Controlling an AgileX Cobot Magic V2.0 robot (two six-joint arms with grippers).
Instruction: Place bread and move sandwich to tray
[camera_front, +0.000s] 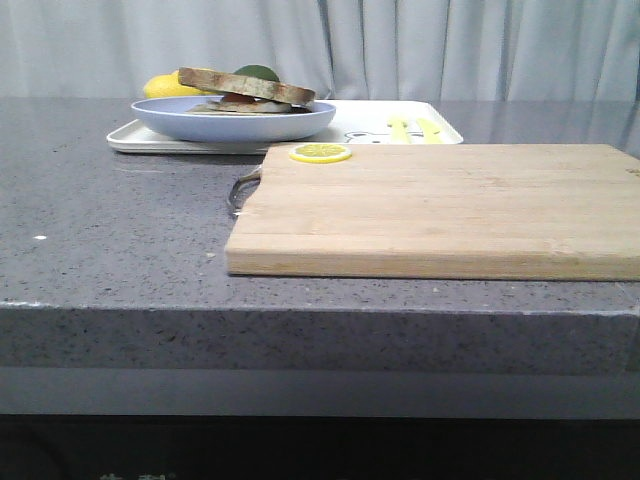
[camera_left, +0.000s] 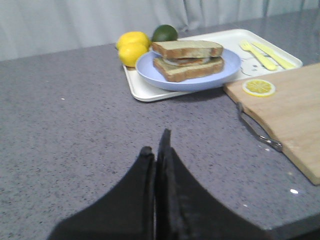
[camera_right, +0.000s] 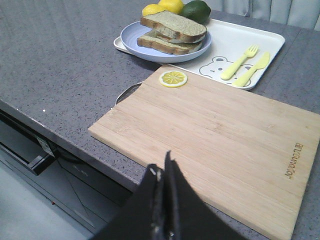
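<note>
So my left gripper (camera_left: 159, 150) and right gripper (camera_right: 165, 172) both sit pinched together, holding nothing, low in their wrist frames. Plenty of bare speckled grey counter (camera_front: 110, 240) at left in the front view. The smooth bamboo cutting board (camera_front: 440, 205) runs off the right edge, lemon slice (camera_front: 320, 153) on its far corner. The sandwich (camera_front: 245, 92), bread (camera_left: 187, 48) on top, sits on the blue plate (camera_front: 232, 122) on the white tray (camera_front: 375, 122), upper centre.
</note>
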